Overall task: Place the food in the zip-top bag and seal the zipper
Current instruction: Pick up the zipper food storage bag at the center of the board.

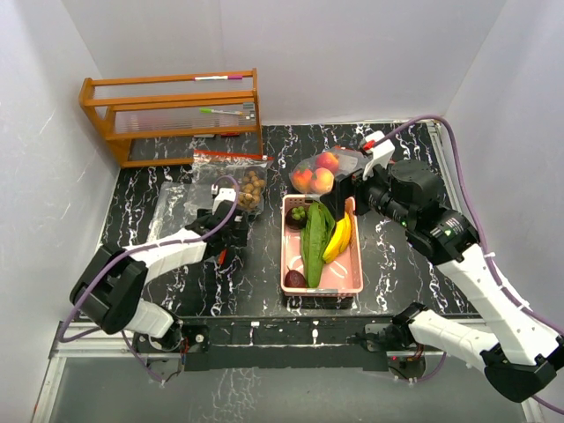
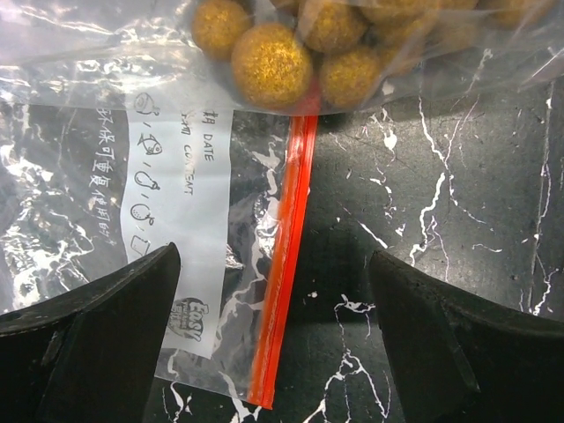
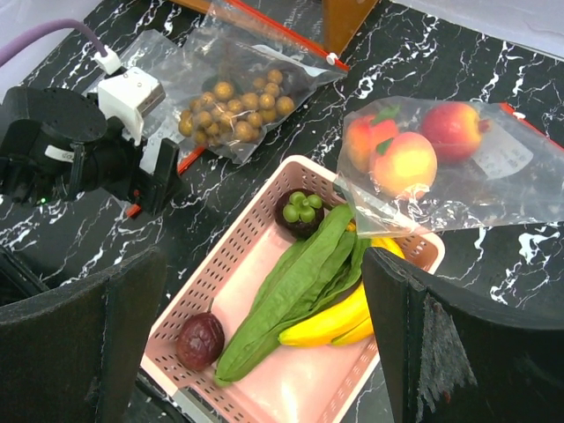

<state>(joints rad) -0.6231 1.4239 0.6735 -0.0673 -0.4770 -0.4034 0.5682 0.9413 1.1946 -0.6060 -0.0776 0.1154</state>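
Observation:
A pink basket (image 1: 351,275) in the middle holds a mangosteen (image 1: 298,214), a long green leafy vegetable (image 1: 315,236), yellow bananas (image 1: 339,238) and a dark purple fruit (image 1: 295,279). A zip-top bag with orange-red peaches (image 1: 317,176) lies behind the basket. Another bag holds tan longans (image 1: 250,187). My left gripper (image 1: 231,229) is open and low over the red zipper strip (image 2: 284,256) of a flat empty bag (image 2: 176,203), with the longans (image 2: 269,62) just ahead. My right gripper (image 3: 263,264) is open and empty above the basket (image 3: 256,229), beside the peach bag (image 3: 423,159).
A wooden rack (image 1: 172,115) with pens stands at the back left. White walls close in the black marble table (image 1: 405,256) on three sides. The flat empty bag (image 1: 176,207) lies left of the left gripper.

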